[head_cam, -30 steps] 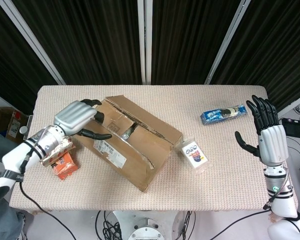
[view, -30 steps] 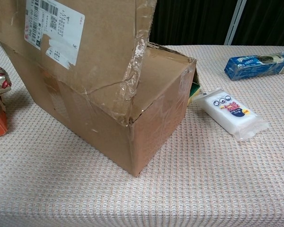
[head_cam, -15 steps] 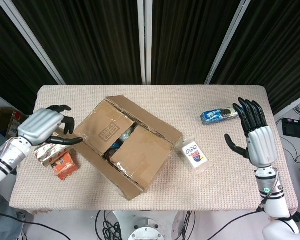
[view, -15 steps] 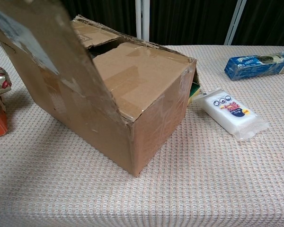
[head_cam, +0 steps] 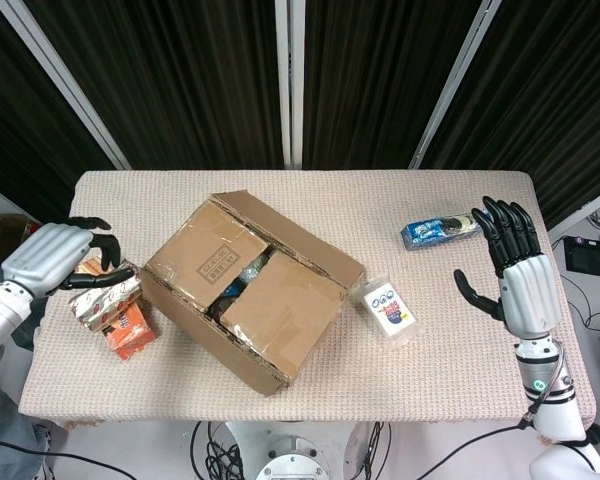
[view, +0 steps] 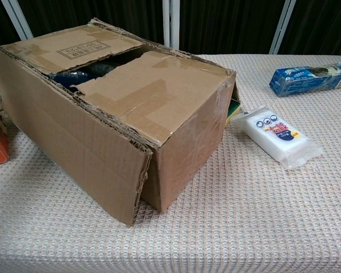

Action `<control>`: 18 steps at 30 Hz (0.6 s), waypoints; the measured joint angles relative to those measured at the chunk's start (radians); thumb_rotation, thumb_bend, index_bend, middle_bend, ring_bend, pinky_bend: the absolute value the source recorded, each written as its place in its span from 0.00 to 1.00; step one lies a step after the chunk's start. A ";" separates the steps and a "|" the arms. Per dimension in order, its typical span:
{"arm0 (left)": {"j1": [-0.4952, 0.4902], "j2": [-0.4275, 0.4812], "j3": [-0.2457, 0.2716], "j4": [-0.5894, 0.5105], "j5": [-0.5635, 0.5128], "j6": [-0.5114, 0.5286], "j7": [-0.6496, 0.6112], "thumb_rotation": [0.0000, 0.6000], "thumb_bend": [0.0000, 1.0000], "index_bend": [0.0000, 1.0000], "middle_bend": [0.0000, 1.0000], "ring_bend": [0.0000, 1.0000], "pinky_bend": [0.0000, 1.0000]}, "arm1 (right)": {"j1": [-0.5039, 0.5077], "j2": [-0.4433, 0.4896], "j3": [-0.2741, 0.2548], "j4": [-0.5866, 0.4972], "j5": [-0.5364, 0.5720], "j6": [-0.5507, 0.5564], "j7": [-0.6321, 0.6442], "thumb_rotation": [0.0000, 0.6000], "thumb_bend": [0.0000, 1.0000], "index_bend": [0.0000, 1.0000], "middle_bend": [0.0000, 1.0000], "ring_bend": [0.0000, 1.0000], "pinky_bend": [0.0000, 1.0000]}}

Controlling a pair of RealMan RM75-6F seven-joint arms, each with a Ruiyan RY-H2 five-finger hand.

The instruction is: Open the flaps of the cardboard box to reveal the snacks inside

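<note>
The left hand (head_cam: 55, 258), fingers curled and empty, has withdrawn toward 9 o'clock, letting the box (head_cam: 252, 288) outer flap (view: 74, 153) drop fully open, inner flaps still shut; the right hand (head_cam: 520, 270) hovers spread.

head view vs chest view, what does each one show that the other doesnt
Only the head view shows the two hands: the left hand off the table's left edge, holding nothing, and the right hand open at the right, fingers spread. It also shows more of the silver snack bag. Both views show the outer flap hanging down the box's near side; only the chest view shows a green item at its right end. Both show the box, its two inner flaps nearly closed with a gap, the white packet, blue packet and orange packet.
</note>
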 measured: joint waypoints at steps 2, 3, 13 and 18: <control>0.004 -0.034 -0.006 0.010 0.007 0.028 0.005 0.00 0.00 0.37 0.41 0.18 0.20 | -0.005 0.003 -0.002 -0.001 -0.001 0.006 0.001 1.00 0.25 0.00 0.00 0.00 0.00; 0.005 -0.049 -0.008 0.014 0.011 0.037 0.008 0.00 0.00 0.35 0.38 0.18 0.20 | -0.008 0.005 -0.003 0.000 -0.001 0.009 0.004 1.00 0.25 0.00 0.00 0.00 0.00; -0.005 -0.288 -0.012 0.070 0.001 0.098 0.177 0.59 0.00 0.07 0.15 0.10 0.20 | -0.042 0.047 0.004 -0.005 0.000 0.055 0.026 1.00 0.25 0.00 0.00 0.00 0.00; -0.041 -0.428 -0.015 0.092 -0.021 0.104 0.303 0.65 0.00 0.05 0.08 0.05 0.20 | -0.061 0.071 0.007 -0.011 0.001 0.074 0.038 1.00 0.25 0.00 0.00 0.00 0.00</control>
